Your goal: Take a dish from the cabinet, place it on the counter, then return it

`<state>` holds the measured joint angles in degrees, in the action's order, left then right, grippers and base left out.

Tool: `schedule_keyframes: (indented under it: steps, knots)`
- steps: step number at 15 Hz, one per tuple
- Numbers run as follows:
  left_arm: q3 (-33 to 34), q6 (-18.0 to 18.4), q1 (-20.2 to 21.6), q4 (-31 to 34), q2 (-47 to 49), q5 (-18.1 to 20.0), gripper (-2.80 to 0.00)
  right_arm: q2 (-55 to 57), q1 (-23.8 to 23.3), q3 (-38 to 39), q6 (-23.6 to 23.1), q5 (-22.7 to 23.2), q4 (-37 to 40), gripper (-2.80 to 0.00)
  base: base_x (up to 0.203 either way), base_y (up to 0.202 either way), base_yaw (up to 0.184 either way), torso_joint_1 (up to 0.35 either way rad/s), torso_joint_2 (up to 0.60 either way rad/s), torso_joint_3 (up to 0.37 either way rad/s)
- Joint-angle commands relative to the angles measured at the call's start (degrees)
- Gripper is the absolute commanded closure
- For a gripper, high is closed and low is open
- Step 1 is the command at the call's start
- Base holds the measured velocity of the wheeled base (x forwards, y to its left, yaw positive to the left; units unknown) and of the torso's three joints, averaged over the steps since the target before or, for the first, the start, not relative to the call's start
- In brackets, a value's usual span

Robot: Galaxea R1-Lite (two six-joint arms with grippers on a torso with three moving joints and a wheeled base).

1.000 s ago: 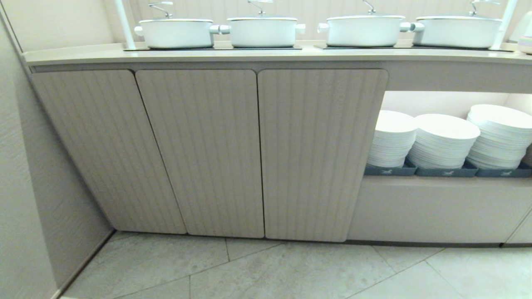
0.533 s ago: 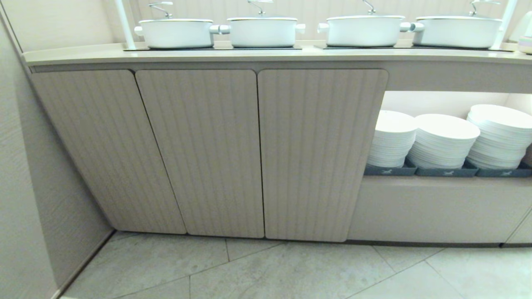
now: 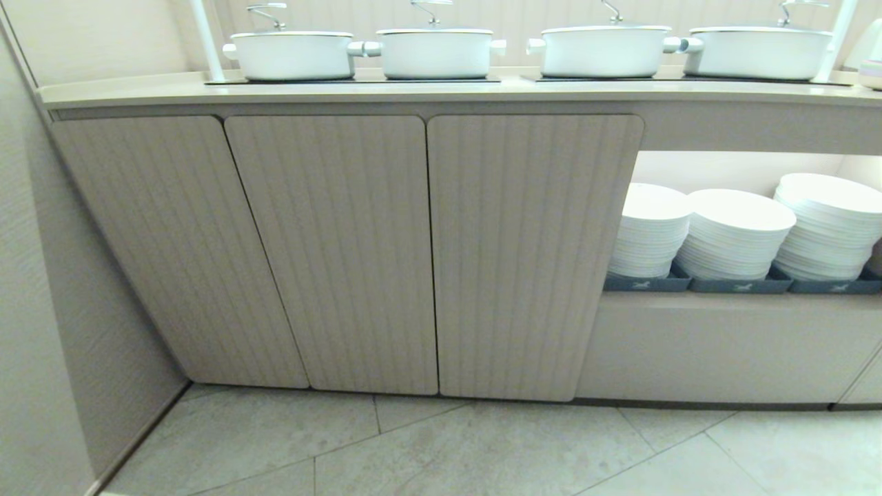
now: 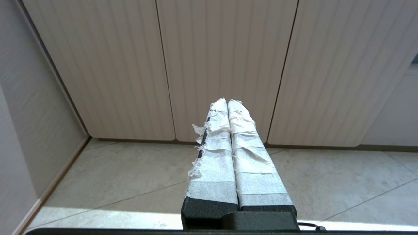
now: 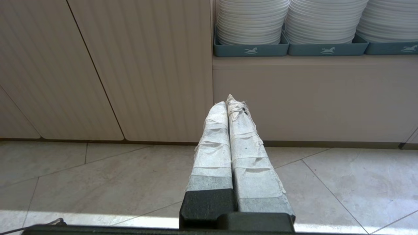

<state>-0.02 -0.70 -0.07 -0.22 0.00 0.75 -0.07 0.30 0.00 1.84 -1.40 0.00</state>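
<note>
The cabinet point(image 3: 331, 248) faces me with three fluted beige doors, all closed; it also fills the left wrist view point(image 4: 225, 58). The dishes are in view. Above runs the cream counter point(image 3: 441, 89). Neither arm shows in the head view. My left gripper point(image 4: 227, 101) hangs low over the floor in front of the middle doors, its tape-wrapped fingers pressed together, holding nothing. My right gripper point(image 5: 228, 101) is likewise shut and empty, pointing at the plain panel right of the rightmost door point(image 5: 147, 65).
Several big white lidded pots point(image 3: 434, 52) stand on the counter. An open niche at the right holds three stacks of flat white plates point(image 3: 734, 231) in blue-grey trays point(image 5: 251, 49). A wall point(image 3: 41, 310) closes the left side. Tiled floor point(image 3: 482, 448) lies before the cabinet.
</note>
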Motion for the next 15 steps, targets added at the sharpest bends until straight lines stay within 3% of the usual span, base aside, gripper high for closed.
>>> schedule_keyframes:
  steps: [1,15]
  knots:
    - [0.0,0.0,0.0,0.0,0.0,0.0,0.00,0.1,0.0,0.0,0.0,0.0,0.0,0.00,0.000,0.000,0.000,0.000,0.00,0.000]
    - [-0.1,0.0,0.0,0.0,0.0,0.0,0.00,0.1,0.0,-0.2,0.0,-0.2,0.5,0.00,0.000,0.000,0.000,0.000,0.00,0.000]
